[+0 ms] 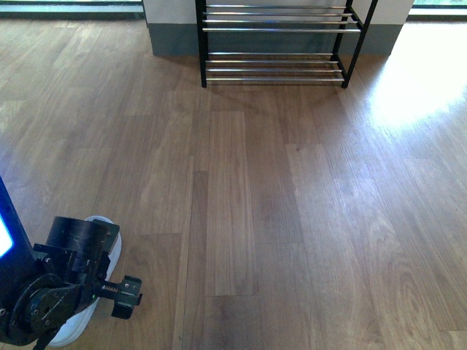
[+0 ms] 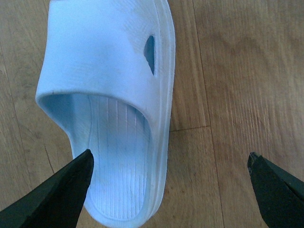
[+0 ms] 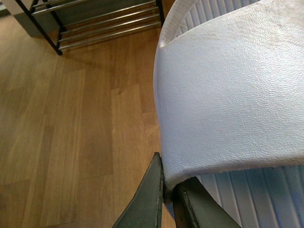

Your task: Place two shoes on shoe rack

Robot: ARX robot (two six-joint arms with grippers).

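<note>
One pale blue slide (image 2: 104, 71) lies flat on the wood floor, at the lower left of the front view (image 1: 111, 244). My left gripper (image 2: 169, 156) hangs open just above its heel end; one finger is over the slide's footbed and the other over bare floor. A second pale blue slide (image 3: 228, 95) fills the right wrist view, and my right gripper (image 3: 166, 183) is shut on the edge of its strap, holding it off the floor. The shoe rack (image 1: 277, 44) stands against the far wall, its chrome rods bare, and it also shows far off in the right wrist view (image 3: 95, 23). No grey sneakers are in view.
Wood plank floor (image 1: 248, 197) stretches from me to the rack. A grey wall base (image 1: 175, 36) runs behind the rack. Bright sunlight falls on the floor at the far right (image 1: 416, 95). My left arm (image 1: 51, 292) fills the lower left corner.
</note>
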